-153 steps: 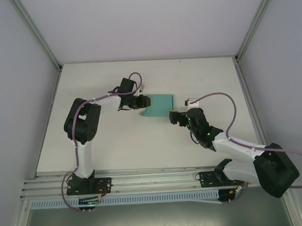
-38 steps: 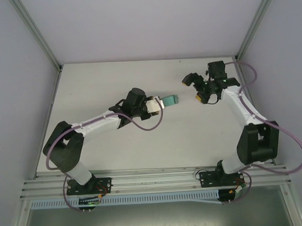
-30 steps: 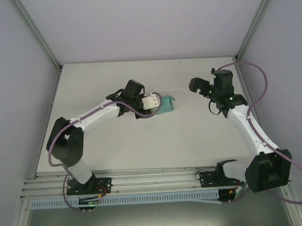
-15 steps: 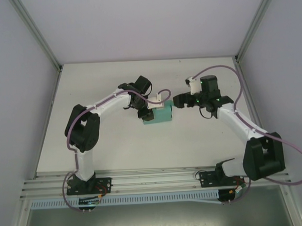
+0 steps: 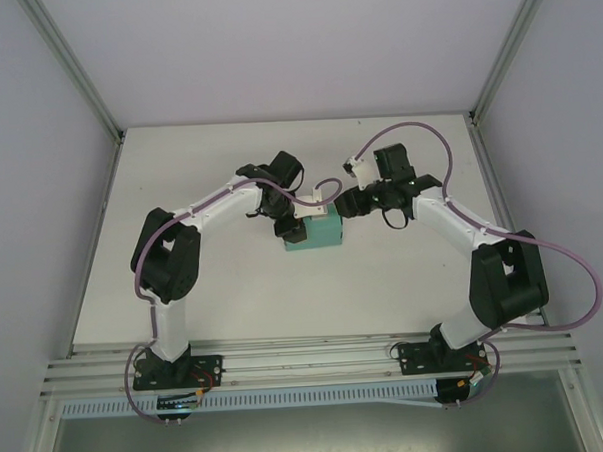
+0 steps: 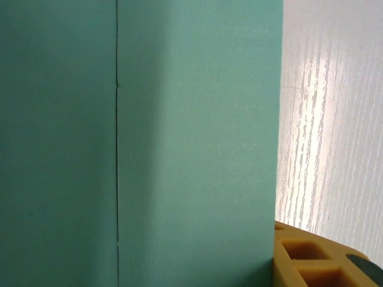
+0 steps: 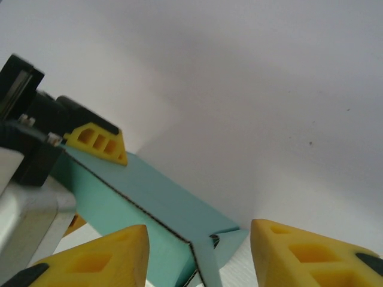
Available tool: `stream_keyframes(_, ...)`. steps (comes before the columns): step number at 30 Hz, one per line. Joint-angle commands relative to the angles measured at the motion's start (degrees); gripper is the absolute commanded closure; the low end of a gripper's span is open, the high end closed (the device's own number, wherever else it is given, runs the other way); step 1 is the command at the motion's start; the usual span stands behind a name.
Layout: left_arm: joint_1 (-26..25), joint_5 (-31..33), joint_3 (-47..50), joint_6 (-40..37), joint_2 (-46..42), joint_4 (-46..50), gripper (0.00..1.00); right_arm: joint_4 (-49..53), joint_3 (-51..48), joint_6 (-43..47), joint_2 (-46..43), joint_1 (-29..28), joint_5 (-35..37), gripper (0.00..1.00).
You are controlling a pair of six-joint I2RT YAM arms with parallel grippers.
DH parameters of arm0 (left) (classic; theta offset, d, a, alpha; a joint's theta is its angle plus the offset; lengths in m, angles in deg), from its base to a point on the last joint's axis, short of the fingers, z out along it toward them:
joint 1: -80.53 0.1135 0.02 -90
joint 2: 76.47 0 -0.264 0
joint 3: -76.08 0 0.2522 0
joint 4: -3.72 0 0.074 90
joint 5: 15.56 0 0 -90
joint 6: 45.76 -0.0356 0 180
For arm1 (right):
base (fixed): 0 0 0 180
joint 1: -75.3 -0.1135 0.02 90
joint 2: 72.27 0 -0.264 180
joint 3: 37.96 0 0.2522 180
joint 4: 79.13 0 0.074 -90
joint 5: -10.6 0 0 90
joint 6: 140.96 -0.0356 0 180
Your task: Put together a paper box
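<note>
- The paper box (image 5: 322, 235) sits roughly mid-table, on the white table (image 5: 235, 299), right between the two grippers. It looks partly folded up rather than a flat sheet.
- The left gripper (image 5: 296, 227) is at the box's left side and has hold of it. In the right wrist view one of its yellow fingers (image 7: 99, 143) sits on top of a raised teal wall edge, and a bit of yellow peeks out under the card, so the wall is pinched between them.
- The left wrist view is mostly teal card right up against the lens, with a thin crease line running top to bottom. One yellow pad (image 6: 311, 260) shows at the bottom right corner, and white tabletop shows past the card's right edge.
- The right gripper (image 5: 349, 204) is at the box's far right corner. Its jaws are spread, one yellow finger on each side of that folded corner, and you can see a gap on both sides, so it isn't gripping anything.
- From the right wrist camera that corner points at the lens, with a small flap sticking out to the right.
</note>
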Motion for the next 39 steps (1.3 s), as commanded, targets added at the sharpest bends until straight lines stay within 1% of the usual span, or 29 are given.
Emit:
stream_keyframes(1, 0.2, -0.4, -1.2, -0.8, 2.0, 3.4, 0.59, 3.1, 1.3, 2.6, 0.4, -0.5, -1.5, 0.60)
stream_keyframes(2, 0.2, -0.3, -1.5, -0.7, 2.0, 3.6, 0.59, 3.3, 1.5, 2.8, 0.4, -0.6, -1.3, 0.62)
stream_keyframes(7, 0.2, -0.4, -1.9, -0.5, 1.7, 3.3, 0.59, 7.2, 3.4, 3.2, 1.1, -1.3, -0.5, 0.83)
stream_keyframes(9, 0.2, -0.1, -1.9, 0.0, 1.6, 2.9, 0.59, 8.9, 3.9, 3.0, 1.3, -2.1, 0.0, 0.86)
stream_keyframes(12, 0.3, 0.0, -2.7, 2.0, 1.8, 2.1, 0.58, 7.5, 2.9, -0.6, 1.1, -3.8, 3.5, 1.00)
stream_keyframes(14, 0.2, -1.0, -3.4, 2.8, 1.9, 1.4, 0.57, 5.2, 1.7, -4.2, 0.9, -4.9, 4.6, 1.00)
stream_keyframes(16, 0.0, -1.6, -4.3, 3.5, 2.0, 0.8, 0.54, 1.6, -0.7, -8.7, 0.1, -6.3, 7.8, 1.00)
stream_keyframes(20, 0.1, -0.5, -6.0, 6.0, 2.9, 0.1, 0.54, -6.5, -5.2, -21.5, -2.0, -9.7, 18.7, 1.00)
stream_keyframes(22, 0.1, -0.6, -6.7, 6.8, 3.5, 0.1, 0.54, -11.6, -7.8, -26.3, -2.9, -10.9, 20.5, 1.00)
stream_keyframes(24, 0.0, -1.0, -6.8, 7.2, 3.9, 0.1, 0.54, -16.1, -10.2, -28.8, -3.4, -12.5, 21.2, 1.00)
stream_keyframes(29, 0.1, -0.6, -5.6, 7.4, 3.4, -0.8, 0.54, -20.1, -15.5, -28.0, -5.1, -13.3, 25.9, 1.00)
stream_keyframes(31, 0.1, -0.8, -5.1, 7.5, 3.1, -1.3, 0.49, -22.4, -18.6, -26.5, -5.4, -13.8, 28.0, 1.00)
stream_keyframes(34, 0.0, -0.7, -4.9, 7.9, 3.0, -1.7, 0.49, -28.9, -24.7, -22.8, -5.8, -14.5, 27.5, 1.00)
stream_keyframes(35, 0.0, -0.5, -4.9, 8.1, 3.0, -1.7, 0.47, -31.9, -26.9, -21.5, -5.7, -14.6, 26.4, 1.00)
stream_keyframes(37, 0.0, -0.3, -5.0, 8.6, 3.1, -1.8, 0.46, -37.0, -30.5, -20.8, -5.0, -14.8, 26.7, 1.00)
stream_keyframes(38, 0.1, -0.4, -5.0, 9.0, 3.0, -1.8, 0.41, -39.2, -31.9, -20.7, -4.4, -14.8, 27.4, 1.00)
stream_keyframes(39, 0.0, -0.4, -5.0, 9.1, 2.9, -1.7, 0.40, -39.8, -32.5, -21.4, -3.8, -14.9, 28.9, 1.00)
